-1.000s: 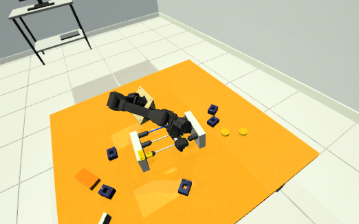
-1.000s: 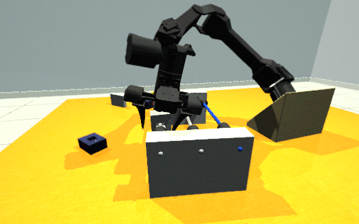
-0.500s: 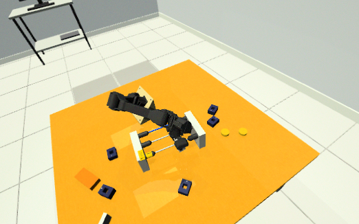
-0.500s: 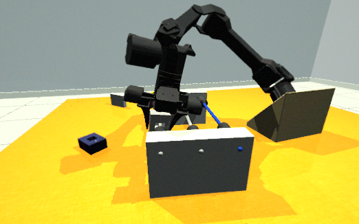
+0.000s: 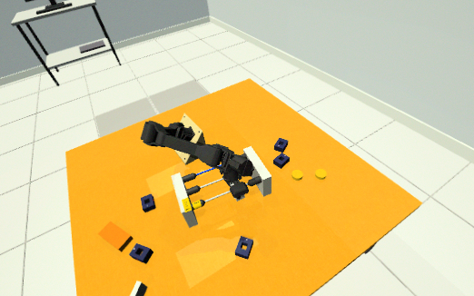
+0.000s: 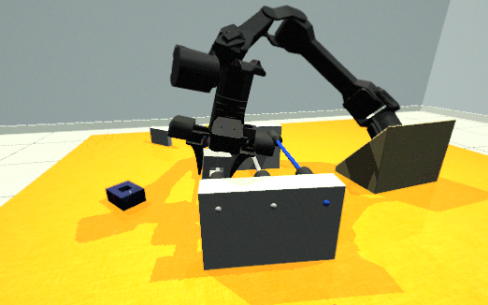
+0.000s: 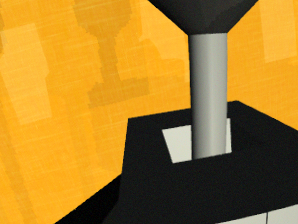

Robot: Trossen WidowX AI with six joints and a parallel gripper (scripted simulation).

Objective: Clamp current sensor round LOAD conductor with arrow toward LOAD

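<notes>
The outer pale conductor (image 5: 217,197) (image 7: 210,90) runs between two white end blocks (image 5: 178,183) (image 6: 270,234). Its left end has a yellow sleeve (image 5: 196,204) beside a yellow tag (image 5: 186,204); the lettering is unreadable. The current sensor (image 7: 150,142) (image 6: 216,171), black with pale faces, is round this conductor. In the wrist view the rod passes into its window and the visible rim looks continuous. My gripper (image 6: 216,174) is shut on the sensor, one finger on each side. The sensor's arrow and latch are not visible.
A blue conductor (image 5: 206,172) (image 6: 288,154) and a middle pale conductor (image 5: 212,182) run alongside. Several dark blue square blocks with holes, such as one (image 5: 244,247) (image 6: 125,195), lie around the fixture. Two yellow discs (image 5: 297,174) (image 5: 320,173) lie right; an orange block (image 5: 114,235) lies left.
</notes>
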